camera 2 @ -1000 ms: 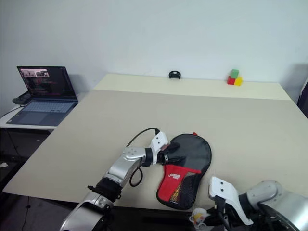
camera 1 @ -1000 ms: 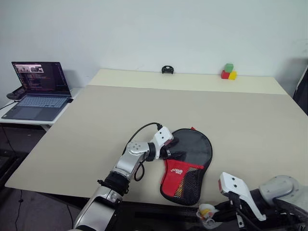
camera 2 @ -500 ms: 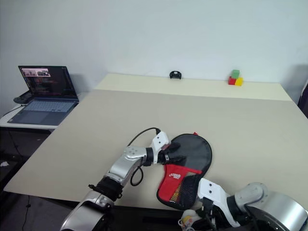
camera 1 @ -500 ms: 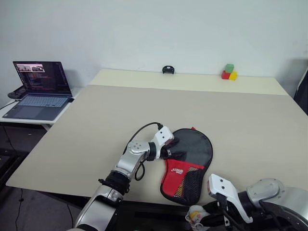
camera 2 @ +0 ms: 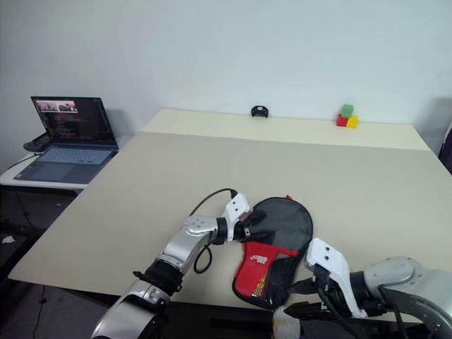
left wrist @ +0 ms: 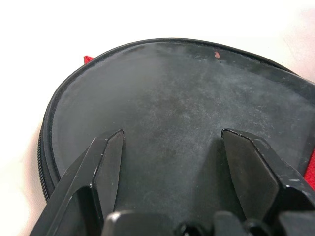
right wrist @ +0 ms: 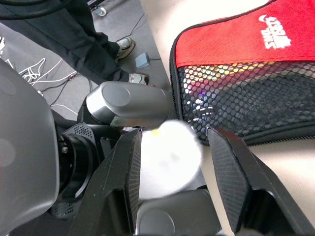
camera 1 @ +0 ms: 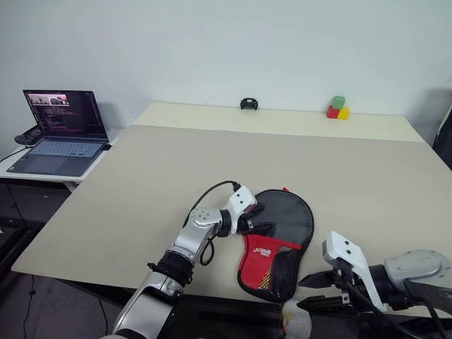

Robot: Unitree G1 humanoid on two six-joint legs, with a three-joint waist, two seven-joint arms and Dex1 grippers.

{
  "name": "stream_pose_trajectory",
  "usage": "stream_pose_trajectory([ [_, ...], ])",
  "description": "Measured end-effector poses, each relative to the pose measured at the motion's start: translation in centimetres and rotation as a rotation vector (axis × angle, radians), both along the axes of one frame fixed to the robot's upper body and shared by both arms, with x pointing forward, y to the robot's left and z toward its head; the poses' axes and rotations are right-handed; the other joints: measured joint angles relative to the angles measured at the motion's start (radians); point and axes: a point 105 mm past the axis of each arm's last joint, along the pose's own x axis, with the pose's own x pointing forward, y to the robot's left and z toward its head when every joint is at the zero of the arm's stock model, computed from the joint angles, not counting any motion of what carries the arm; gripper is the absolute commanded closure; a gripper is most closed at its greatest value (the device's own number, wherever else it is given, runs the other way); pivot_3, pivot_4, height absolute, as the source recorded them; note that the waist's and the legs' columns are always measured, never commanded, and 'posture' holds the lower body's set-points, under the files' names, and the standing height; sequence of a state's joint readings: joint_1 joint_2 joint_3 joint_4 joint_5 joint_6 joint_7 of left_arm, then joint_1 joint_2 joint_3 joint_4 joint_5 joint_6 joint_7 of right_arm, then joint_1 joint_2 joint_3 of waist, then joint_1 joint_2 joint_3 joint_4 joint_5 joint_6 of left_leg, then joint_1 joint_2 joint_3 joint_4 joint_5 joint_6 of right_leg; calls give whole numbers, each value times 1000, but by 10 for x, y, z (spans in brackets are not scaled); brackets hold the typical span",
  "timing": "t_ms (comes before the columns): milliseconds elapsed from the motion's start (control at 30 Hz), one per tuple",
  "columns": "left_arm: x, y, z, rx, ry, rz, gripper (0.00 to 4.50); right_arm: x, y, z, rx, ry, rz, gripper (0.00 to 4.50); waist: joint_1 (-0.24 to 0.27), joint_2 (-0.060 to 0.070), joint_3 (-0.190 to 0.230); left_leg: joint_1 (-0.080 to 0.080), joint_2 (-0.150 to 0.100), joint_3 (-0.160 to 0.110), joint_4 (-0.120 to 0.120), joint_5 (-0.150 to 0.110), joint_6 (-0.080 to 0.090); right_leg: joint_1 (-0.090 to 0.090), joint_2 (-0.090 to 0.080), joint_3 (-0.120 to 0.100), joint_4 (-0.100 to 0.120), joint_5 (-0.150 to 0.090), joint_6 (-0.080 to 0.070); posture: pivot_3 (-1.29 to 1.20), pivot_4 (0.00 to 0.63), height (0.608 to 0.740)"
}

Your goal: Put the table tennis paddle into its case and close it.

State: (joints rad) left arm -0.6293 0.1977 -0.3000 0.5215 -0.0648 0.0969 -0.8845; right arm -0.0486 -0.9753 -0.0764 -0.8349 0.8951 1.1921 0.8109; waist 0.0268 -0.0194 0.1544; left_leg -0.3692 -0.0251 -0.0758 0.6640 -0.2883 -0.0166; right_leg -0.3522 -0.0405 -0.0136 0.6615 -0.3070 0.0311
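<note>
The case lies flat near the table's front edge, its round black face away from me and its red logo panel and mesh pocket toward me. The table tennis paddle is hidden. My left gripper rests on the black face with its fingers spread open. My right gripper hovers at the table's edge just below the mesh end, open. The white-yellow charm shows blurred between its fingers and hangs off the edge.
An open laptop sits on a side table at the left. A small black object and coloured blocks stand along the far edge. A person's legs and shoes show beyond the table's front edge.
My right gripper has opened and risen a little beside the case's mesh end; the charm it was shut on now hangs loose and blurred. The left gripper has stayed on the case.
</note>
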Motion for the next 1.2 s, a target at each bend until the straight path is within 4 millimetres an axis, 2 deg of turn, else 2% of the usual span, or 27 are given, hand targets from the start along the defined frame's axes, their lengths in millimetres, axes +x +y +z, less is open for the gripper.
stream_pose_trajectory([
  [133, 0, -2, 0, -3, 2, -2, 1046, 3, -2, 7, 14, -15, -9, 2256, 0, 0, 0, 1, 0, 0, 0, 0, 0, 0, 0, 0, 0, -1, 2, 0, 150, 740],
  [200, 0, -2, 0, -3, 2, -1, 1046, 10, -4, 11, 18, -44, -23, 2256, 0, 0, 0, 1, 0, 1, 0, 0, 0, 1, 0, 0, 0, -1, 2, 0, 150, 740],
  [400, -7, 7, 7, -62, 12, 4, 1046, 67, -22, 31, 31, -241, -162, 2256, -5, 0, 3, -1, 0, 1, -2, 0, 0, -3, 0, 1, 0, 0, 0, 0, 150, 740],
  [500, -17, 12, 14, -97, 38, -16, 1046, 88, -32, 39, 37, -313, -208, 2256, -7, 2, 4, -11, 0, 1, -2, 1, -1, -13, 0, 2, 1, 0, -2, 0, 150, 740],
  [567, -22, 20, 20, -122, 51, -11, 1046, 99, -39, 42, 37, -348, -230, 2256, -8, 2, 4, -18, 1, 2, -1, 2, -4, -22, 0, 2, 3, 0, -2, 0, 150, 740],
  [667, -23, 39, 38, -152, 25, 31, 1046, 113, -50, 42, 45, -392, -266, 2256, -8, 2, 6, -19, 1, 2, -1, 2, -4, -22, 0, 2, 2, 0, -2, 0, 150, 740],
  [800, -25, 72, 60, -201, -20, 131, 1046, 141, -52, 40, 95, -463, -314, 2256, -20, 4, 7, -18, 1, 3, -1, 1, -2, -22, 0, 3, 3, 0, -2, 0, 150, 740],
  [900, -25, 97, 60, -220, -17, 245, 1046, 163, -58, 39, 111, -510, -352, 2256, -27, 5, 8, -17, 1, 3, -1, 1, -2, -21, 0, 3, 3, 0, -2, 0, 150, 740],
  [1000, -25, 114, 60, -223, -30, 342, 1046, 179, -66, 41, 121, -549, -376, 2256, -28, 5, 9, -17, 1, 3, -1, 1, -3, -21, 0, 3, 3, 0, -2, 0, 150, 740],
  [1200, -24, 129, 74, -196, -118, 435, 1046, 200, -92, 39, 108, -556, -419, 2256, -26, 5, 10, -17, 0, 4, -1, 2, -4, -22, -1, 4, 3, 0, -2, 0, 150, 740],
])
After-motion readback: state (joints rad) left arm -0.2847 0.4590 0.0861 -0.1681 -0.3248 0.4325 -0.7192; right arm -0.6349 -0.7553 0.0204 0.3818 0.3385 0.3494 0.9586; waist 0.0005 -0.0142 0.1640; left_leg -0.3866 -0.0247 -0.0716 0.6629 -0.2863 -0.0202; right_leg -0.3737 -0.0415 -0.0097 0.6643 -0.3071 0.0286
